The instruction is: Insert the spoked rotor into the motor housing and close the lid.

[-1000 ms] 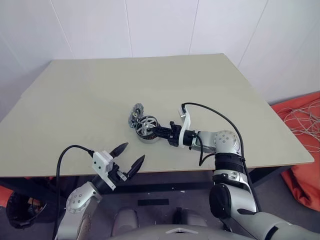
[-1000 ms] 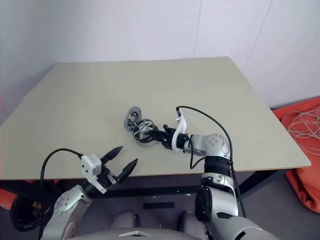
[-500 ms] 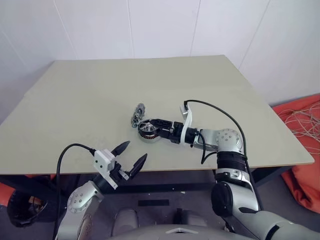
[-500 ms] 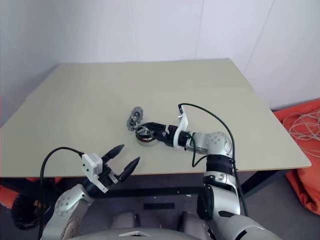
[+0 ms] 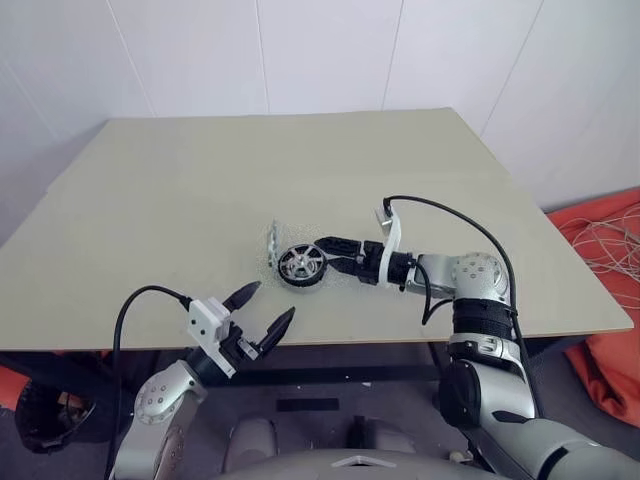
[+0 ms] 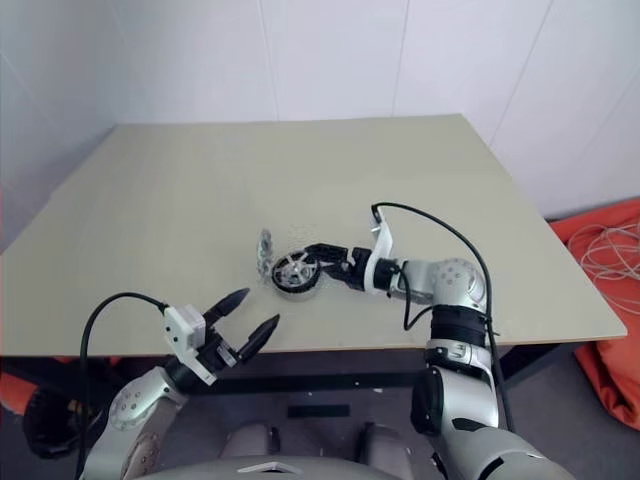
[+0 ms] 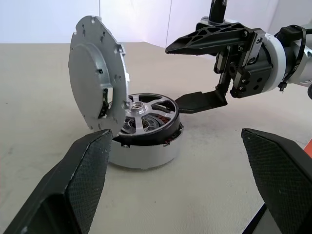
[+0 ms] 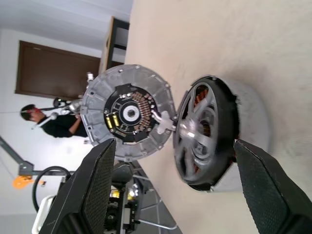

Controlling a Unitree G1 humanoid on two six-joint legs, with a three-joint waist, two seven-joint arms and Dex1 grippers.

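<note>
Motor housing [image 7: 146, 153]: sits flat on the counter [image 5: 180, 200], near its front edge and about mid-width. Judged a dense, rigid metal body, unlikely to shift under light contact; its smooth round wall offers little purchase.

Spoked rotor [image 7: 146, 109]: seated in the housing, black rim slightly proud of the wall, silvery spokes and hub facing up. Judged stiff; the rim is the sound place to take it, not the spokes.

Lid [image 7: 95, 85]: stands nearly on edge at the robot's-left side of the housing, leaning against the rotor rim, not closed. Judged thin, rigid and fairly light, with a notched edge that should give grip; best taken across opposite points of that edge. In this poise it may tip or slide if nudged.

Right end effector [image 7: 202, 70]: released, fingers spread, just beside the housing on its right side, grasping nothing.

Left end effector [image 5: 262, 312]: released, empty, hanging over the front edge of the counter, well apart from the parts.

Surface: pale, matt, level counter, likely moderate friction.

Room: white panelled walls; pale cable heaped on an orange-red sheet at the right; a person in the background of the right wrist view.
</note>
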